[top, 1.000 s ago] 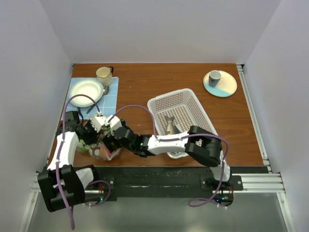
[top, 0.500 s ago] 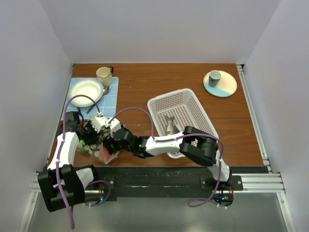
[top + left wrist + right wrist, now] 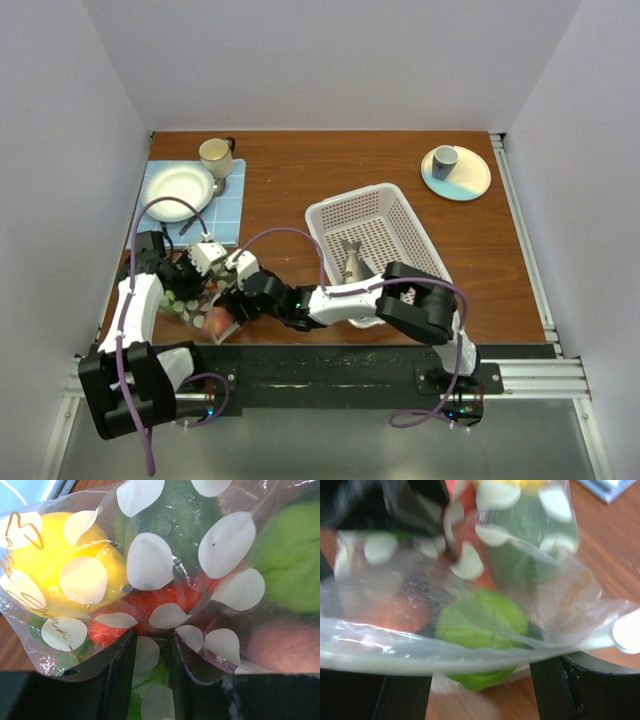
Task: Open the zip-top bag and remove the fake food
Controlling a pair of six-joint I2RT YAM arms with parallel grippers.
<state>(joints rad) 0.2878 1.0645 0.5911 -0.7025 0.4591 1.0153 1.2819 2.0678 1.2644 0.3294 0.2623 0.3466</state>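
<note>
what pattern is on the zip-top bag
The zip-top bag is clear with white oval dots; the left wrist view shows it best.
</note>
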